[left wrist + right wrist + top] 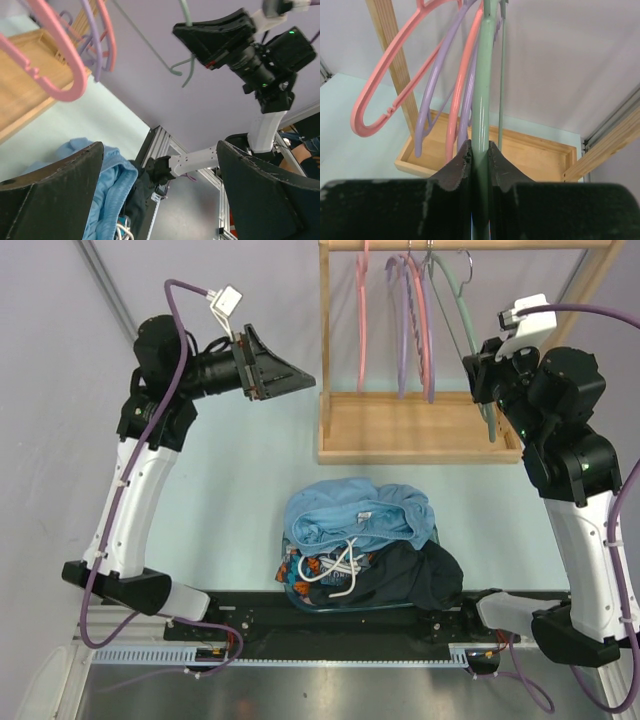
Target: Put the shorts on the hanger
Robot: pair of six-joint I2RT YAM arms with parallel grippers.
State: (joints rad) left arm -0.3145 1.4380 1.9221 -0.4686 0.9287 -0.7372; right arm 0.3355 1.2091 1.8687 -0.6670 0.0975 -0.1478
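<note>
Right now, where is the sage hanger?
Top view, far right: the hanger hangs at the wooden rack's right end, right of the pink hangers, clamped in the right end effector.

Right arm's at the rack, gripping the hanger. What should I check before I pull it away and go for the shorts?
1. Right gripper shut on the hanger: ok.
2. Hanger's hook off the rail: cannot tell.
3. Pink hangers apart from it: cannot tell; they hang close beside it.
4. Left gripper open and empty: ok.
5. Shorts lying uppermost, uncovered: ok.
</note>
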